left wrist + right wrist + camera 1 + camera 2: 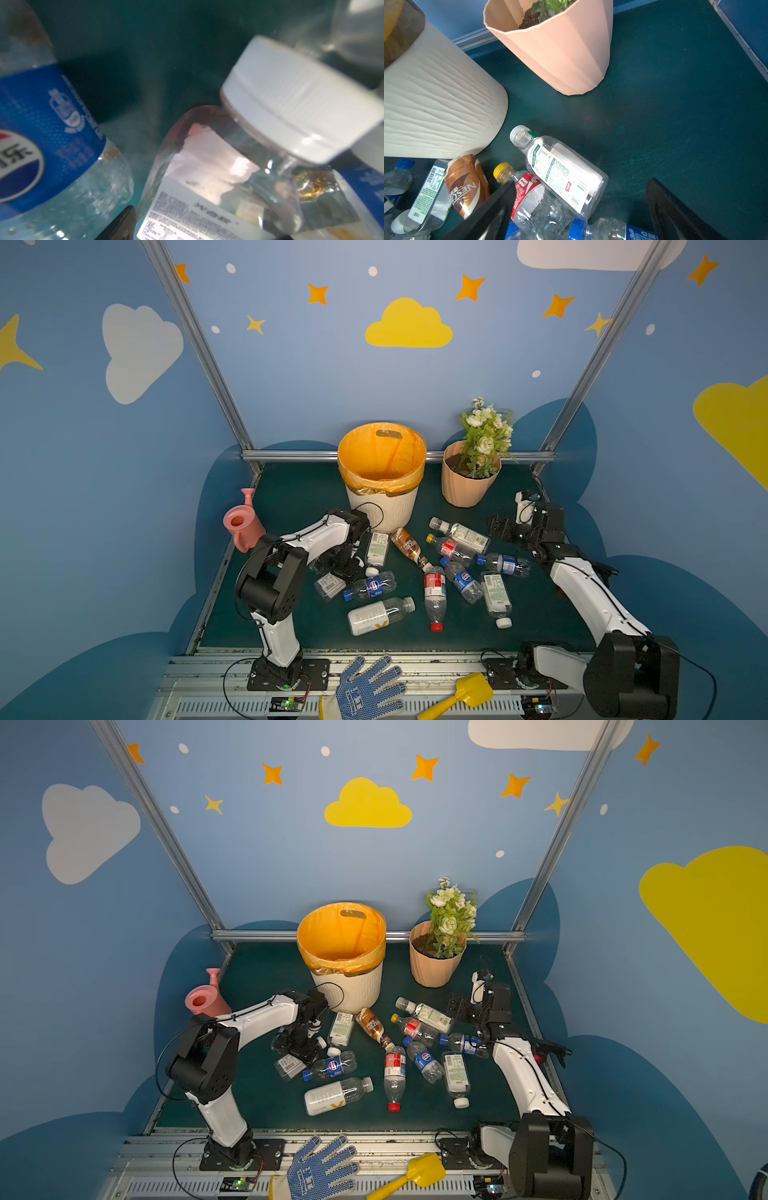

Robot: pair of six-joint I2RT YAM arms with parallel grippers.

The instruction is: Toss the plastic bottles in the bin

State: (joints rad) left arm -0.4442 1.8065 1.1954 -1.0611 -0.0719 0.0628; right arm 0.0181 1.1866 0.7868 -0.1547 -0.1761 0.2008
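Bin (382,510) at back centre, flowerpot (465,485) right of it, watering can (243,526) at left edge, plastic bottles (435,593) strewn before them.

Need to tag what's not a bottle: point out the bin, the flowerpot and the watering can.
bin (399,506): in a top view, on its cream ribbed wall.
flowerpot (465,487): in a top view, on its peach wall.
watering can (245,536): in a top view, on its pink body.

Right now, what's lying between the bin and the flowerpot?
Nothing but bare green mat separates the bin from the flowerpot, seen best in the right wrist view.
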